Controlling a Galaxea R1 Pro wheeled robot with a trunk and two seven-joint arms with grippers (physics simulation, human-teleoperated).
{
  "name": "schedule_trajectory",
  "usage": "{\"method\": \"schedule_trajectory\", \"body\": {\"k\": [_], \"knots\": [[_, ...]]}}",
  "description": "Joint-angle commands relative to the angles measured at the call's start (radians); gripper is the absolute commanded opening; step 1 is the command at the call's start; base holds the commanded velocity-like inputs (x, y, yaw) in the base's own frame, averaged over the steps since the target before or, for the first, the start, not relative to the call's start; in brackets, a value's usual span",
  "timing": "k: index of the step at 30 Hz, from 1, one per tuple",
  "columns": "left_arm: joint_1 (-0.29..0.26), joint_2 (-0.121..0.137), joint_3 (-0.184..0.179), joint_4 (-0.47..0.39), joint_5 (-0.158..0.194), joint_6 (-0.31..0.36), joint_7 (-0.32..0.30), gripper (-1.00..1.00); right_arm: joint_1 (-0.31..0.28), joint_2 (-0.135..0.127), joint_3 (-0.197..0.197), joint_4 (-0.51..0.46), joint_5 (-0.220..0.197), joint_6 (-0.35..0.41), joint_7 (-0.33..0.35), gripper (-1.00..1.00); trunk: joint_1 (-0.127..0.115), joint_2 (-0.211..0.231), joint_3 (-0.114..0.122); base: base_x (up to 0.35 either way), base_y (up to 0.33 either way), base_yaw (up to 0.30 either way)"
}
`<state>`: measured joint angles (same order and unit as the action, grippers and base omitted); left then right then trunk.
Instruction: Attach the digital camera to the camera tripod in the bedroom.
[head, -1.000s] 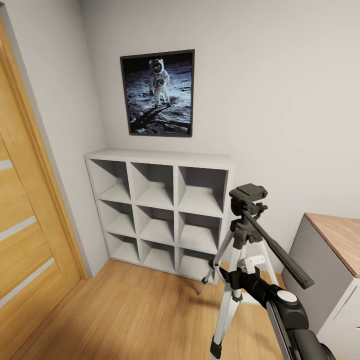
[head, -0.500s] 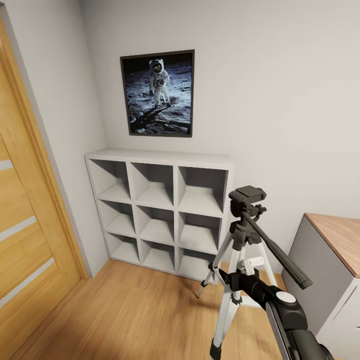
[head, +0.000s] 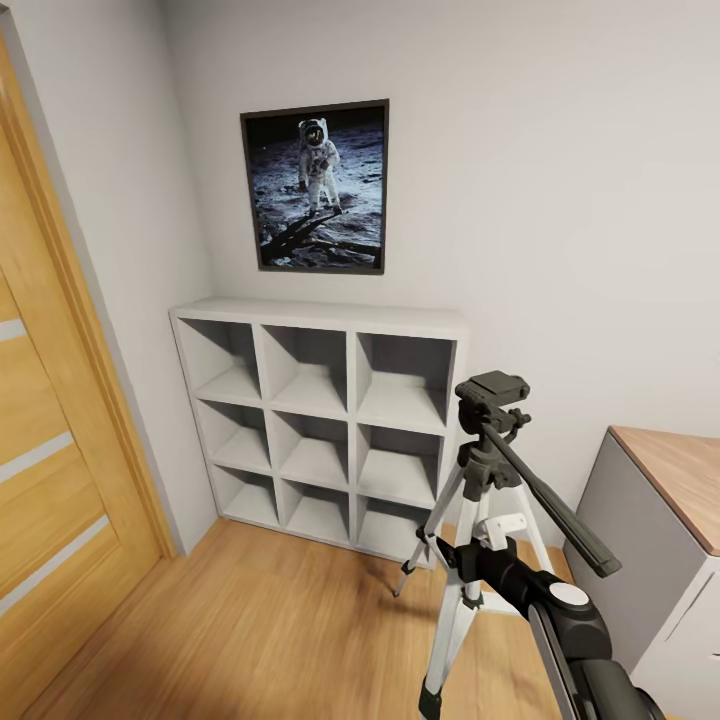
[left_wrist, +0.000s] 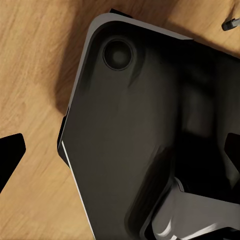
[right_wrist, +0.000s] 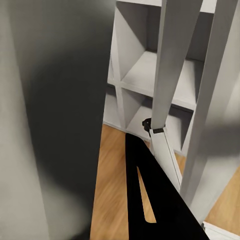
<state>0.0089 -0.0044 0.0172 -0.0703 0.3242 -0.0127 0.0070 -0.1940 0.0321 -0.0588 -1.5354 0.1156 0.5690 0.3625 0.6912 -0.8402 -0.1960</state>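
camera tripod (head: 480, 500) stands just beside cube shelf (head: 320, 420) (near corner).

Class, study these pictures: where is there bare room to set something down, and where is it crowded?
Free: the white cube shelf's top under the astronaut picture, its open compartments, the wood floor between door and camera tripod, and the wooden cabinet top. Crowded: around the tripod's legs, where the right arm reaches.
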Motion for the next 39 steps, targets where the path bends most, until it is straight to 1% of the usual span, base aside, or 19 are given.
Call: {"method": "schedule_trajectory", "body": {"k": [1,9,10,31,39], "knots": [[0.0,0.0,0.001,-0.002,0.004,-0.001,0.001,1.0,-0.001,0.002,-0.004,0.017,0.01,-0.02,0.01,-1.0,0.0,-0.001,-0.001,0.0,0.0,0.0],[0.0,0.0,0.001,-0.002,0.004,-0.001,0.001,1.0,-0.001,-0.001,-0.003,0.017,0.006,-0.019,0.012,-1.0,0.0,-0.001,-0.001,0.0,0.0,0.0],[0.0,0.0,0.001,-0.002,0.004,-0.001,0.001,1.0,-0.001,-0.002,-0.003,0.017,0.006,-0.019,0.012,1.0,0.0,-0.001,-0.001,0.0,0.0,0.0],[0.0,0.0,-0.001,-0.002,0.002,-0.001,0.001,1.0,-0.001,-0.004,-0.011,0.029,0.016,-0.02,0.009,1.0,0.0,-0.001,-0.001,-0.004,0.0,0.0],[0.0,-0.001,-0.002,-0.002,0.0,-0.001,0.001,1.0,-0.001,-0.007,-0.019,0.029,0.016,-0.034,0.007,1.0,0.0,-0.001,-0.001,-0.232,0.0,0.0]]}}
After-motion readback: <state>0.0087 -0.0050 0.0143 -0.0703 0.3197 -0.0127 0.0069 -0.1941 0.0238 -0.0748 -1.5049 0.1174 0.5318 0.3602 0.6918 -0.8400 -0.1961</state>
